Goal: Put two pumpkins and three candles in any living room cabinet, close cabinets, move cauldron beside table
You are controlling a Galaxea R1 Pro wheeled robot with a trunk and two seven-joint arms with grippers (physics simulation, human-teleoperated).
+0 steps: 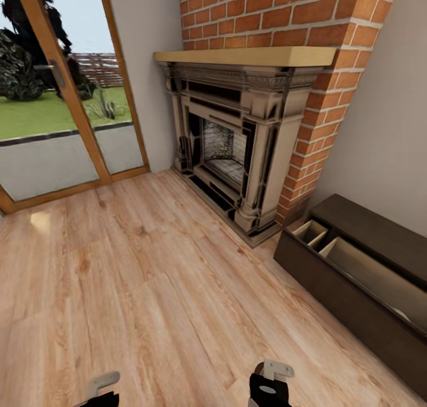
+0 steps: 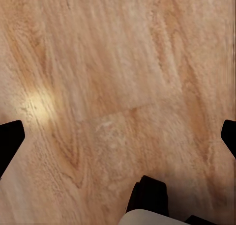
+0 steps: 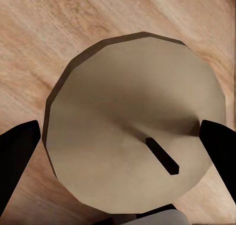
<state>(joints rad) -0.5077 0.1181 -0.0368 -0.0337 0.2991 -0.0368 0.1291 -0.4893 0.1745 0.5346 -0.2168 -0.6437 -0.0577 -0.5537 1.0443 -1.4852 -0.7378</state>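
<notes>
wood floor (image 1: pixel 148 288), open cabinet (image 1: pixel 332 288), fireplace (image 1: pixel 237 146)

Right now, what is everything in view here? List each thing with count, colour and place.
Candle: one, beige-tan, flat round top with a dark wick, between the right fingers.
Cabinet: one, dark brown, low, along the right wall, open with pale interior showing.
Fireplace: one, pale stone with dark trim, under a light wooden mantel, in a red brick chimney.
Glass door: one, wooden frame, at left, lawn beyond.
Floor: light wood planks.
Left gripper: bottom edge, nothing between its fingers.
Right gripper: bottom edge, carrying the candle.
</notes>
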